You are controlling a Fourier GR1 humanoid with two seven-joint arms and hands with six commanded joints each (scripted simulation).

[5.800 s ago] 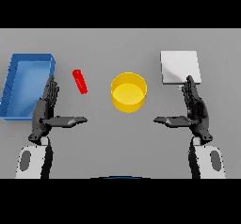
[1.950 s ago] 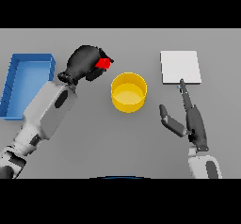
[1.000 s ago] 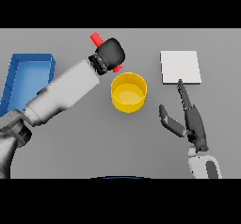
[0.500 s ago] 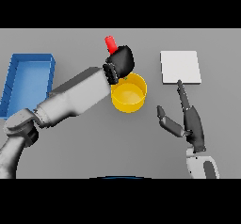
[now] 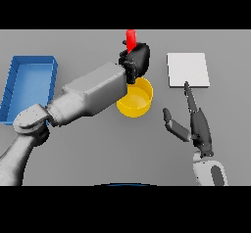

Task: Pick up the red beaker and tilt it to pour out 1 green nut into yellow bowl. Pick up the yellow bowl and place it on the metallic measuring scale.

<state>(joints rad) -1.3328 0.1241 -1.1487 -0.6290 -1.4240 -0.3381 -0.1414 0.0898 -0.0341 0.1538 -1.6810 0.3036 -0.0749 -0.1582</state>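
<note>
My left hand (image 5: 136, 60) is clenched round the red beaker (image 5: 131, 39), its end poking up past my fingers, the yellow bowl (image 5: 135, 97) just below them. No nut visible in the bowl; pour, then moving the bowl to the scale (image 5: 188, 69), remain. Right hand (image 5: 196, 124) idle, fingers straight, scale just beyond their tips.

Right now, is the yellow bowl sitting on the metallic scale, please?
No, the yellow bowl rests on the grey table, apart from the scale.

The left hand (image 5: 135, 60) hides the red beaker's (image 5: 130, 38) lower part and the yellow bowl's (image 5: 136, 100) far rim.
</note>
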